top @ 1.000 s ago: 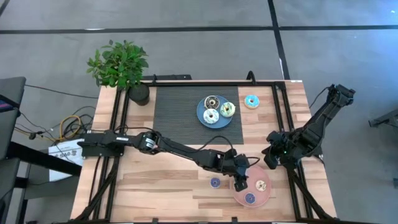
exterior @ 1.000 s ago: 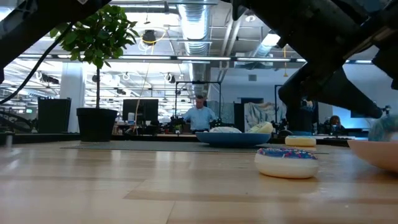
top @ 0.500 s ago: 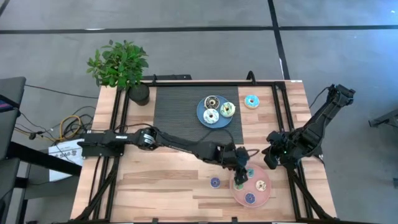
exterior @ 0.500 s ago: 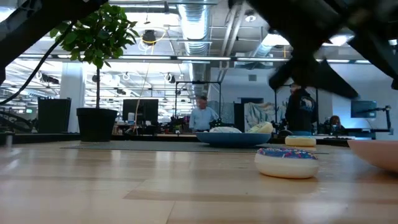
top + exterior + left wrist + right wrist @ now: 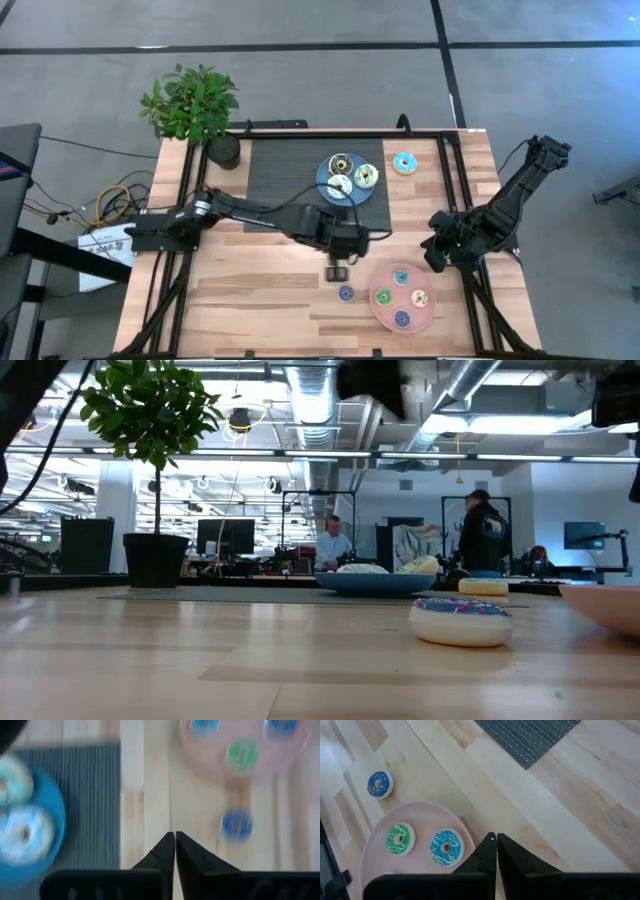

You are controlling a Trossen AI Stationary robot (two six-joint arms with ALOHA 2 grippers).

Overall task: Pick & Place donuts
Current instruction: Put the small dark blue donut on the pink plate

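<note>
The pink plate [image 5: 388, 318] at the near right holds several donuts: green [image 5: 383, 297], turquoise [image 5: 401, 277], tan [image 5: 420, 298] and blue [image 5: 401, 319]. Another blue donut [image 5: 346, 293] lies on the table left of it. The blue plate [image 5: 327, 172] on the mat carries a brown [image 5: 341, 163], a white-turquoise [image 5: 340, 186] and a white-green donut [image 5: 366, 176]. A turquoise donut [image 5: 404, 163] lies on the wood to its right. My left gripper [image 5: 337, 272] hovers shut and empty between the two plates. My right gripper [image 5: 437, 262] waits shut beside the pink plate's far right.
A potted plant [image 5: 193, 105] stands at the far left corner beside the dark ribbed mat [image 5: 280, 170]. Black rails [image 5: 190, 200] run along the table's left and right sides. Bare wood lies at the near left. People show in the room behind the table.
My left gripper has left the pink plate, rising and going toward the table's left and a little toward its far edge. The green donut now lies uncovered on the pink plate where the gripper stood.
</note>
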